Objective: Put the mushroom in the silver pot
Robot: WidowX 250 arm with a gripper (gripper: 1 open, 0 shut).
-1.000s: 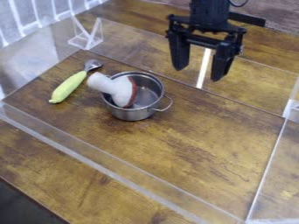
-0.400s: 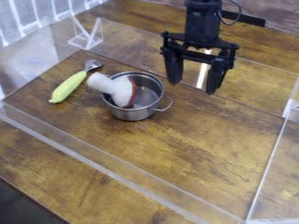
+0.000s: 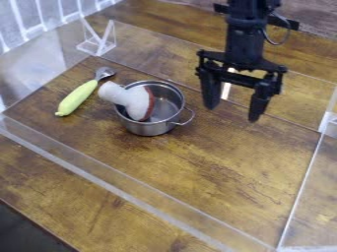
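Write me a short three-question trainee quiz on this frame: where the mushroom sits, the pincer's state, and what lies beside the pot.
1. True or false: the mushroom lies fully inside the silver pot.
2. The pincer is: A) shut on the mushroom, B) open and empty, to the right of the pot in the picture, C) open directly over the pot.
3. Fill in: the long object left of the pot, on the wooden table, is coloured ____.

Key
1. False: it leans across the rim, its stem outside.
2. B
3. Yellow-green; it is the corn-like object.
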